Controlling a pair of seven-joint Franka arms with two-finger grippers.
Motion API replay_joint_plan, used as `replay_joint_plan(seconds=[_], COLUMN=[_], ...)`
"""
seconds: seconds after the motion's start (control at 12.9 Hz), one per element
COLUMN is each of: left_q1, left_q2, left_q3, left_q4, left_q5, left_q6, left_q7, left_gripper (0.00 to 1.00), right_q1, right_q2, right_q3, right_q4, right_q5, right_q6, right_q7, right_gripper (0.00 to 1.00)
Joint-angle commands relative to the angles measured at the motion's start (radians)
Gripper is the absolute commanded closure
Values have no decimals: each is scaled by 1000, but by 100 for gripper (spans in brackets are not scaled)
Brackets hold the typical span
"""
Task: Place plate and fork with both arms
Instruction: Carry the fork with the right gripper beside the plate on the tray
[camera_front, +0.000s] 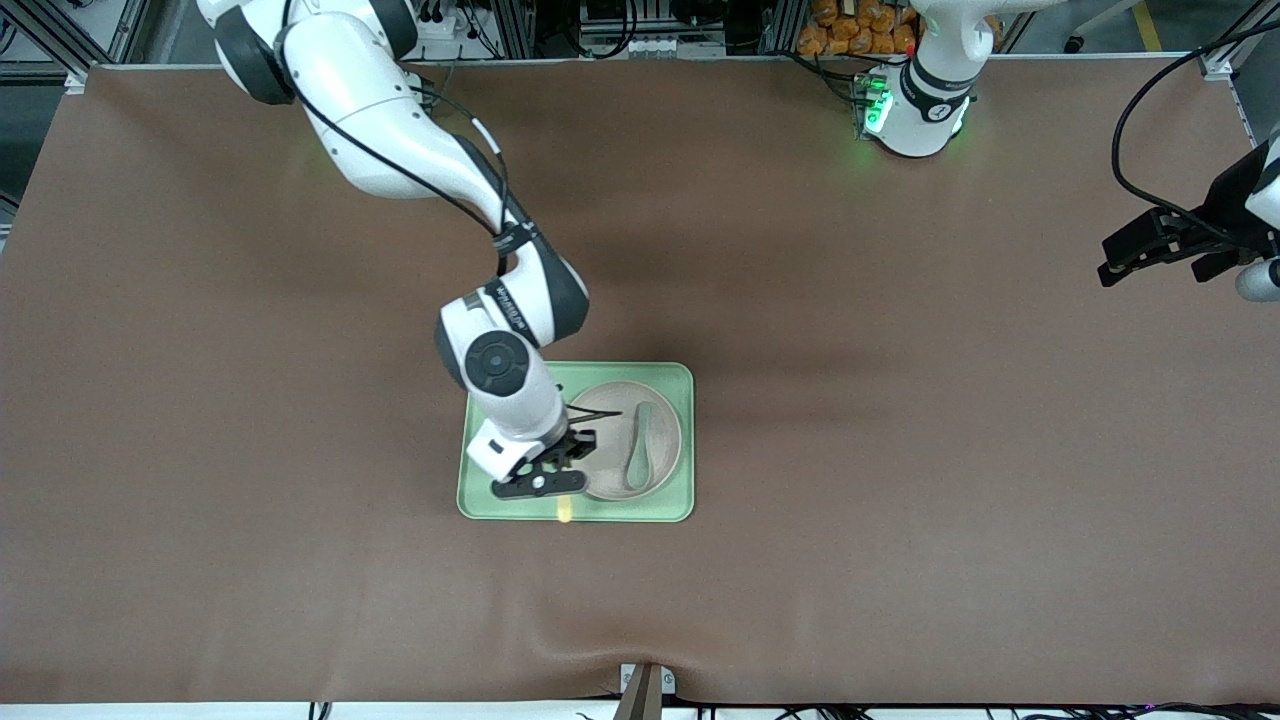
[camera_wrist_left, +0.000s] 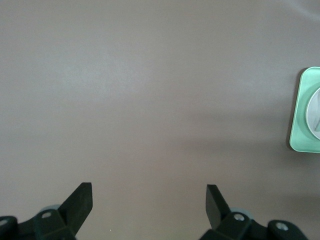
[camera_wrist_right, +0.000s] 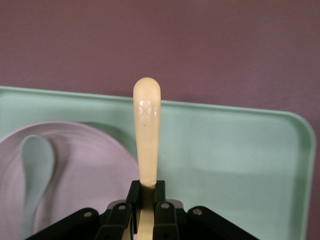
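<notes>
The fork (camera_front: 567, 510) is held by the right pincer (camera_front: 545, 482), which is closed on it over the tray (camera_front: 478, 500) edge nearest the front camera; the yellow handle end projects past the fingers and over that rim. In the right wrist view the fork (camera_wrist_right: 147, 135) is clamped between the 2 fingers (camera_wrist_right: 120, 210), with its handle pointing away from the pincer above the tray (camera_wrist_right: 240, 160); the tines are hidden inside the grip. The plate (camera_front: 665, 420) lies in the tray just beside the right pincer, toward the left arm's end, and a grey-green spoon (camera_front: 640, 455) rests on the plate. The surface (camera_front: 900, 450) around the tray is bare brown. The left pincer (camera_front: 1150, 248) hangs over the surface well apart from the tray, at the left arm's end, and waits with its jaws wide open and nothing between them; the left wrist view shows both fingertips (camera_wrist_left: 80, 202) spread over brown surface, with only a corner of the tray (camera_wrist_left: 300, 130) in sight. Judged risks: the grip sits toward 1 end of the fork, so the fork may pivot or slip in the fingers during travel. A low carry may catch the fork on the tray rim or plate edge. The plate is shallow, so a later lift by the left pincer may tip it and shed the spoon.
</notes>
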Motion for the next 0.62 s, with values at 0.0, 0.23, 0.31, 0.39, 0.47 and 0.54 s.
replay_joint_plan(seconds=[0.0, 0.23, 0.31, 0.39, 0.47, 0.54], left_q1=[4, -29, -68, -81, -81, -79], left_q2=[-33, -56, -57, -54, -53, -53], left_q3=[-4, 14, 36, 49, 50, 48], left_q4=[-32, -52, -61, -58, -56, -56], left_q5=[3, 5, 5, 5, 5, 5], left_q6=[6, -12, -12, -12, -12, -12], left_q7=[23, 23, 21, 19, 19, 21], left_gripper=[0, 0, 0, 0, 0, 0], right_q1=[-38, -51, -56, -54, -56, -57], right_q2=[-80, -113, -133, -152, -165, -173], right_q3=[12, 11, 11, 12, 12, 12], right_q4=[-134, -250, -322, -383, -425, -436], right_q5=[11, 11, 12, 14, 14, 14], right_q6=[11, 92, 158, 224, 252, 249], right_q7=[-77, -77, -77, -72, -72, -70], right_gripper=[100, 100, 100, 100, 100, 100])
